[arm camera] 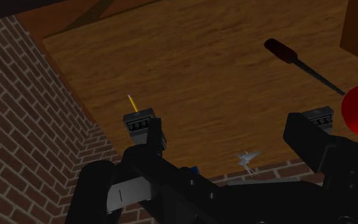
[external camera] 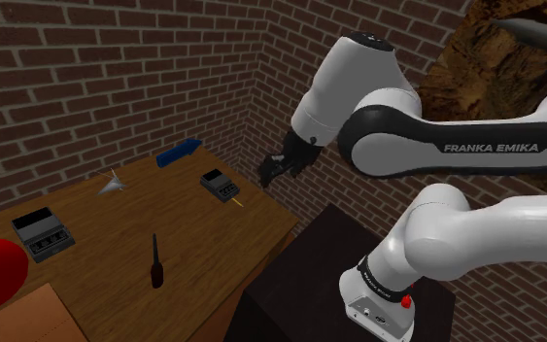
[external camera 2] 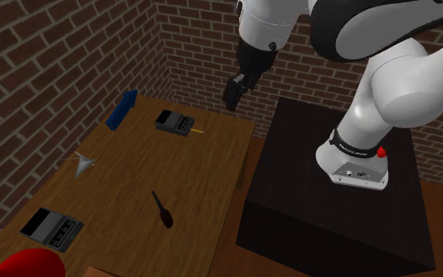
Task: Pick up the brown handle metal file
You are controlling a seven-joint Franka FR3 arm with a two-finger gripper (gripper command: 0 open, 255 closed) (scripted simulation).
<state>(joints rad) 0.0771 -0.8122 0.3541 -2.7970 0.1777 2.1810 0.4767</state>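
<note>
The file (external camera: 154, 260) lies flat near the middle of the tabletop (external camera: 222, 243), alone, with bare wood on all sides of it, so we judge a grasp from above is possible. The end effector (external camera: 269, 167) hangs high, well apart from it, near the brick wall (external camera: 116, 87). Its fingers stand apart with nothing between them, ready, we think, for the descent.

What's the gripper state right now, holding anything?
Gripper: open, jaws apart, holding nothing.
</note>
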